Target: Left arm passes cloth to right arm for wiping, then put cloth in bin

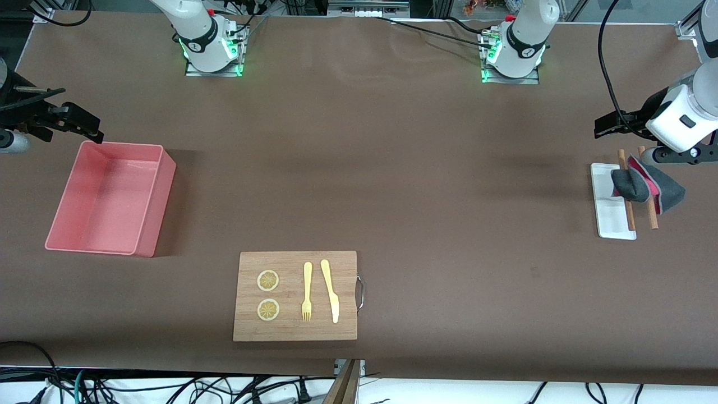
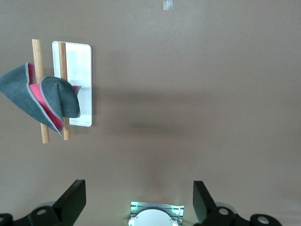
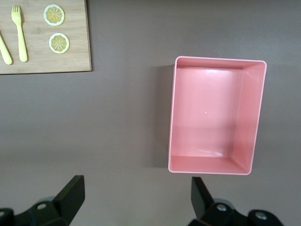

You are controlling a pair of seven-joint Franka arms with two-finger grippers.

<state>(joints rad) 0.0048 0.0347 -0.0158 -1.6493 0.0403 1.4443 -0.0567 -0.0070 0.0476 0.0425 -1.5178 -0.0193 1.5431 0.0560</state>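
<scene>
The cloth (image 1: 645,188), dark grey with a pink inner side, lies folded over two wooden sticks (image 1: 628,213) on a white tray (image 1: 608,224) at the left arm's end of the table. It also shows in the left wrist view as the cloth (image 2: 47,96). My left gripper (image 1: 604,127) hangs in the air beside the tray and is open and empty (image 2: 139,194). The salmon-pink bin (image 1: 160,202) stands empty at the right arm's end. My right gripper (image 1: 90,128) hovers by the bin's corner, open with nothing in it (image 3: 136,192). The bin (image 3: 249,122) fills much of the right wrist view.
A wooden cutting board (image 1: 342,292) lies near the front camera, midway along the table. On it are two lemon slices (image 1: 268,280), a yellow fork (image 1: 307,292) and a yellow knife (image 1: 331,292). The arm bases stand along the table's edge farthest from the camera.
</scene>
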